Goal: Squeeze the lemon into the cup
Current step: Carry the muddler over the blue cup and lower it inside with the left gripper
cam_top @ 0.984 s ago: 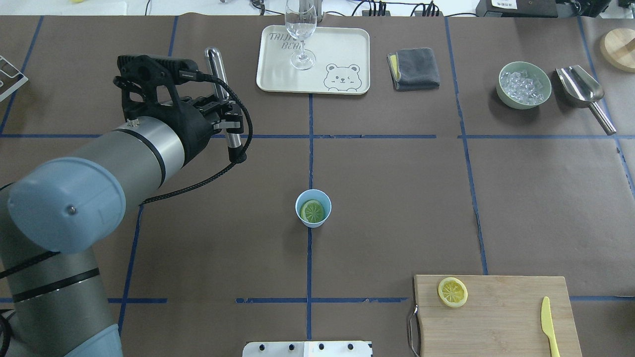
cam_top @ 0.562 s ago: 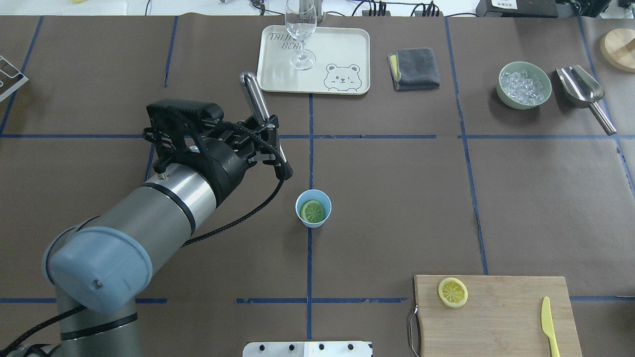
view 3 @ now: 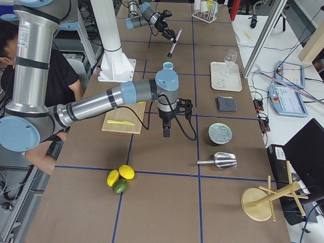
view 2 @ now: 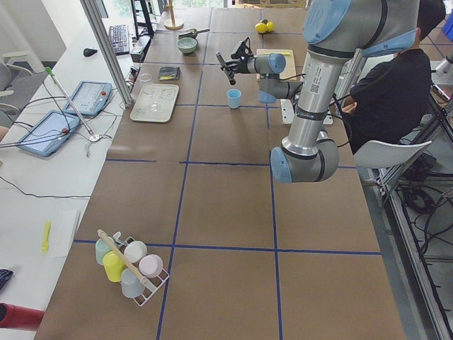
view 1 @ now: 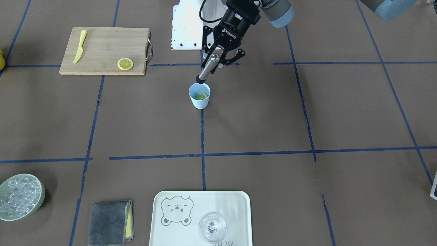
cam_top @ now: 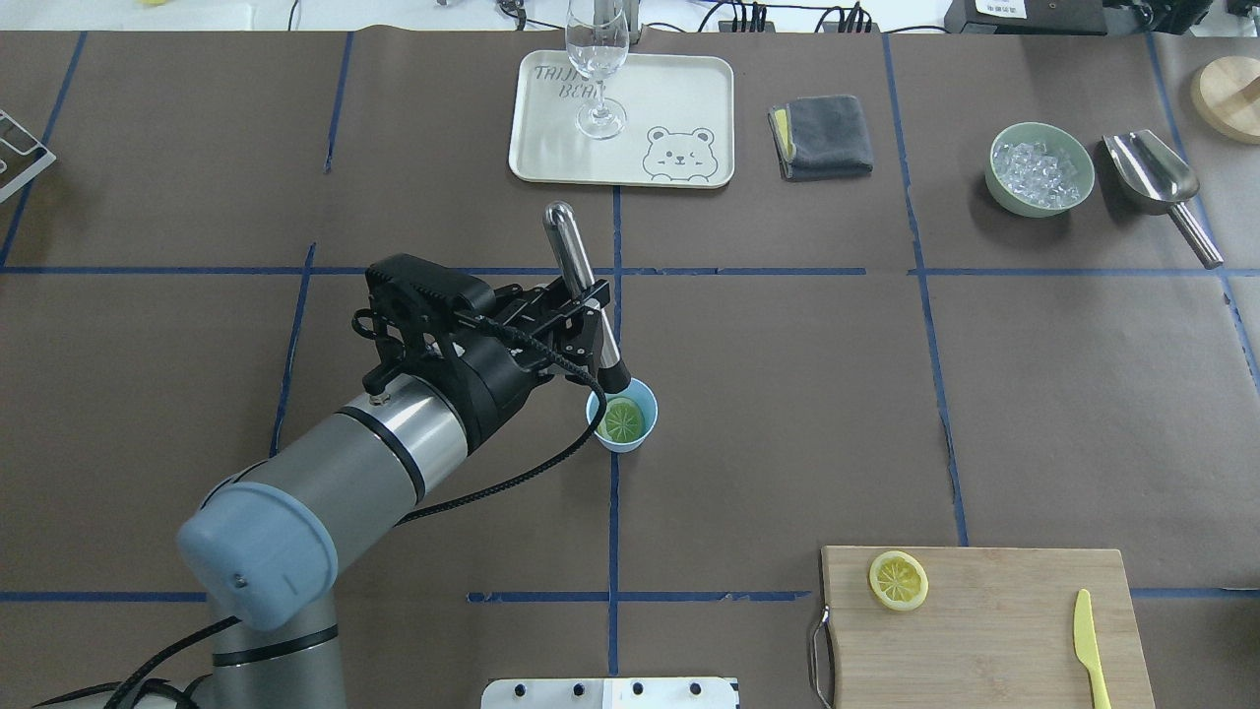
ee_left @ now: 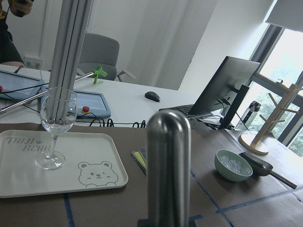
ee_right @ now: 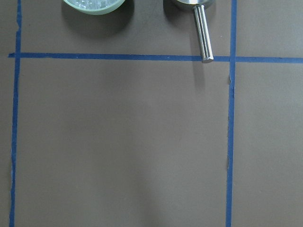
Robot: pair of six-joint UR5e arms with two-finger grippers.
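**A:** Stainless steel muddler (cam_top: 569,246) with a black cap on the end. That's what the left gripper (cam_top: 589,300) has, fingers pressed tight on the shaft about halfway down. Anyone know why it carries it so slanted?

**B:** I'm standing by the table. My guess is that's just the wrist angle for the approach. The black tip (cam_top: 615,377) hangs just above the cup (view 1: 199,102), close to the rim and, as far as I can tell, not inside. I'd say it has to stand the rod up straighter and centre it before pushing. Otherwise it catches the wall and tips the cup, which looks like light plastic with nothing bracing it.

**A:** And the lemon?

**B:** The lemon slice (cam_top: 624,420) lies flat on the cup's bottom and looks greenish against the blue. Makes sense to me: flat slice, flat tip, press straight down and the juice ends up in the cup. Gripping mid-shaft probably gives reach inside without the fingers hitting the rim.

**A:** Isn't there another slice?

**B:** Yeah, a spare slice (cam_top: 898,579) on the cutting board (cam_top: 994,630), along from the yellow knife (cam_top: 1088,645) and well apart from the cup.

**A:** Right arm doing anything?

**B:** The right gripper (view 3: 166,130) hangs over the table near the ice bowl (cam_top: 992,182). It's spread wide open.
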